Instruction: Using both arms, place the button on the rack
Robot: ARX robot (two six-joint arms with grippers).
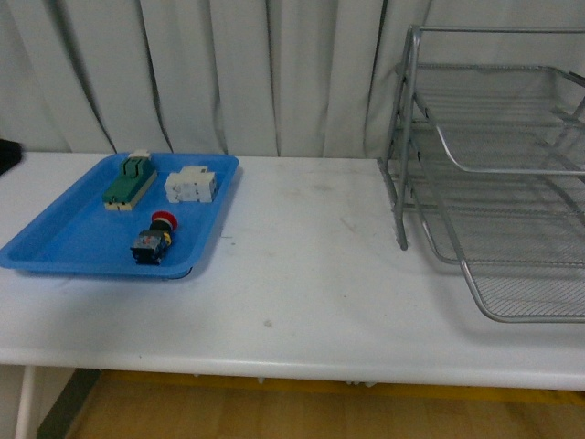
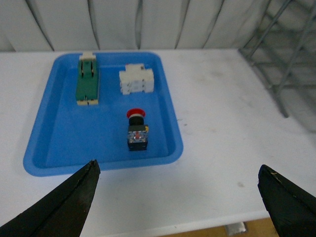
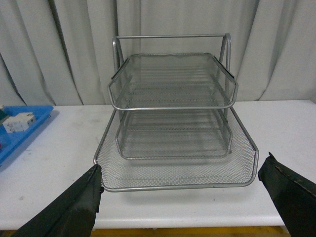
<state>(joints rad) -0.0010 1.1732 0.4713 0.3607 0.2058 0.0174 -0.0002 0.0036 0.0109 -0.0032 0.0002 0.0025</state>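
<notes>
Button (image 1: pixel 157 236) lies on its side in the blue tray (image 1: pixel 55 247) at the table's (image 1: pixel 311 274) left, near the tray's front edge, red cap towards the curtain. Green switch (image 1: pixel 128 179) and white block (image 1: pixel 191 184) sit behind it in the same tray. Rack (image 1: pixel 494 165), 2 mesh tiers, stands well apart on the right. Left gripper (image 2: pixel 177 168) is spread wide facing the tray, holding nothing. Right gripper (image 3: pixel 180 165) is spread wide facing the rack, also holding nothing.
</notes>
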